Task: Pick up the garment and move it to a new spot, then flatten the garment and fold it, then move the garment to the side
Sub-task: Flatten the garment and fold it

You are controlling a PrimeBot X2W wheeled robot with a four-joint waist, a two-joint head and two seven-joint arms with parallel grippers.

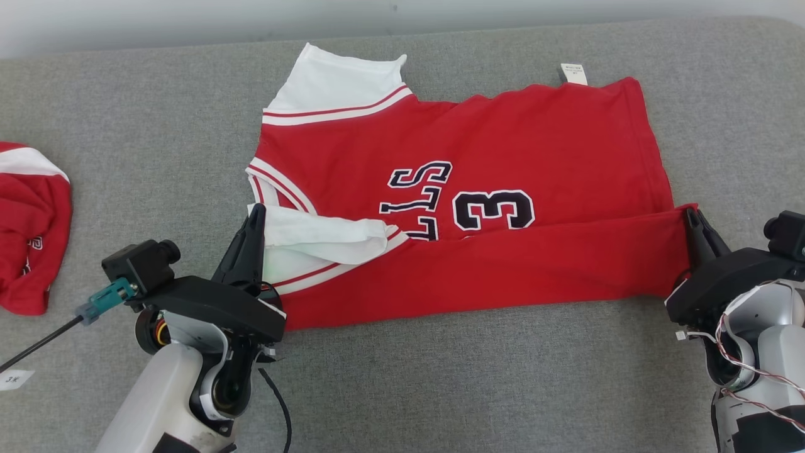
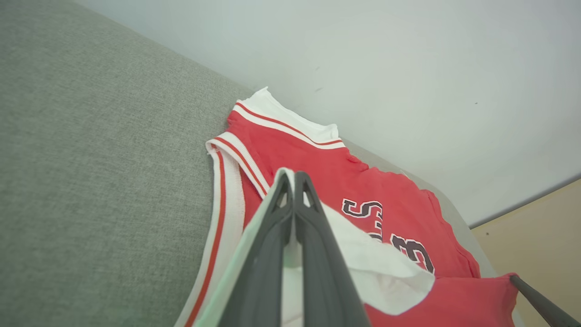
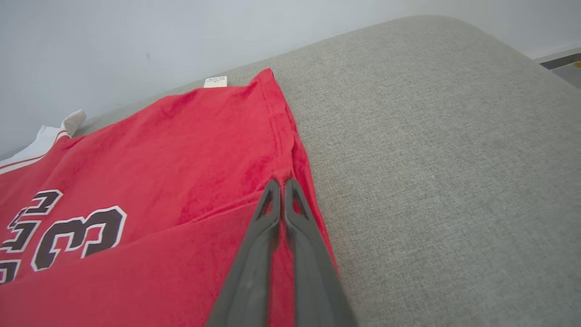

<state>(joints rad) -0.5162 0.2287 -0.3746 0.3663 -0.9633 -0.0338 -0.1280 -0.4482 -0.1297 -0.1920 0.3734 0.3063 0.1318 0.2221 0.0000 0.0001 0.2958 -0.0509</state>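
The garment (image 1: 516, 145), a red knit jersey with white ribbed trim striped in red, is lying spread across the middle of the head view on a grey woven surface (image 1: 440, 377) with a coarse, felt-like nap. Its lower long edge is lying doubled back over the body as a smooth red band. The band is running along the bottom of the cloth and covering the lower part of the dark, white-outlined lettering (a large "3" is showing whole beside it). A white shoulder panel is sticking up at the upper left of the cloth. One small white care label (image 1: 573, 73) is poking out at its top edge.

The left gripper (image 1: 256, 214), at the lower left of the head view, is holding its two long dark fingers (image 2: 268, 254) clamped on the soft white fabric at the jersey's left end. In the left wrist view the white cloth is showing pinched between them. The right gripper (image 1: 690, 215), at the right edge, is pressing its two fingers together on the red corner of the folded band, which is peaking up slightly at the tips.

A second garment (image 1: 31, 239), also red and white, is sitting crumpled at the far left edge, well apart from the first. One paper slip (image 1: 16, 379) is lying at the lower left.
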